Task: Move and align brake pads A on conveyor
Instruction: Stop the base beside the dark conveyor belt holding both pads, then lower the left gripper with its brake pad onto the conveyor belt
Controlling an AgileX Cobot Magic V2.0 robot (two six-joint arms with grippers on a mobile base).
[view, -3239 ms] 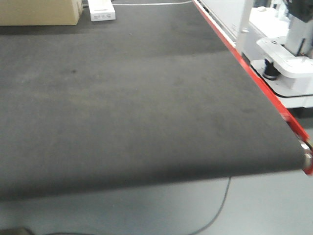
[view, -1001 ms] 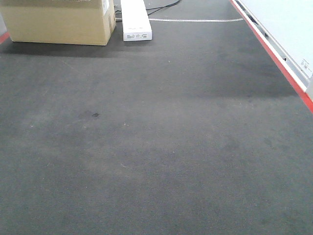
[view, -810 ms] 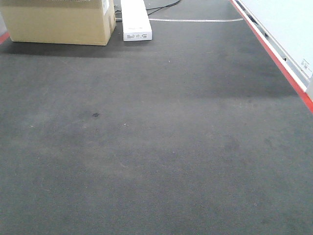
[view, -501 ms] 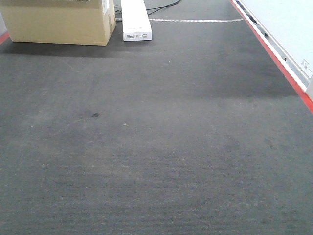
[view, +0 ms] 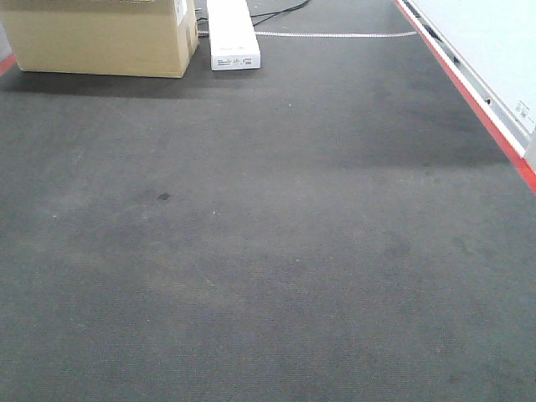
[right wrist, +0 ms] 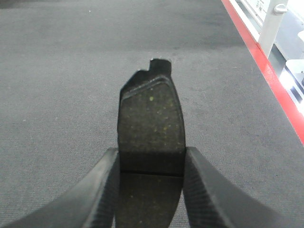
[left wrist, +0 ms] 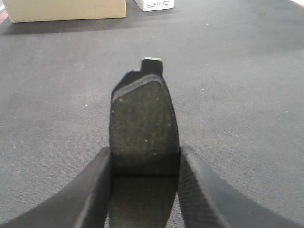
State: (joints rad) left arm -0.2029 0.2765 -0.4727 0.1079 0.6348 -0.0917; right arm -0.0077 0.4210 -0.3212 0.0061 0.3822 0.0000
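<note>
The dark charcoal conveyor (view: pixel 276 234) fills the front view, and no pad or gripper shows there. In the left wrist view my left gripper (left wrist: pixel 145 164) is shut on a brake pad A (left wrist: pixel 142 123), a dark gritty oblong with a cross groove, held lengthwise above the conveyor (left wrist: pixel 237 95). In the right wrist view my right gripper (right wrist: pixel 151 161) is shut on another brake pad A (right wrist: pixel 151 123), flecked with yellow, above the conveyor (right wrist: pixel 57 95). Each pad sticks out forward between the black fingers (left wrist: pixel 95 185) (right wrist: pixel 204 185).
A cardboard box (view: pixel 100 38) and a white box (view: pixel 233 38) stand at the belt's far left. A red strip (view: pixel 469 92) runs along the right edge, with a white machine frame beyond it. The red strip (right wrist: pixel 266 71) lies right of the right gripper.
The front view has swung from the belt's near right end to over the belt. In the last second it holds still and nothing on the belt has moved.
</note>
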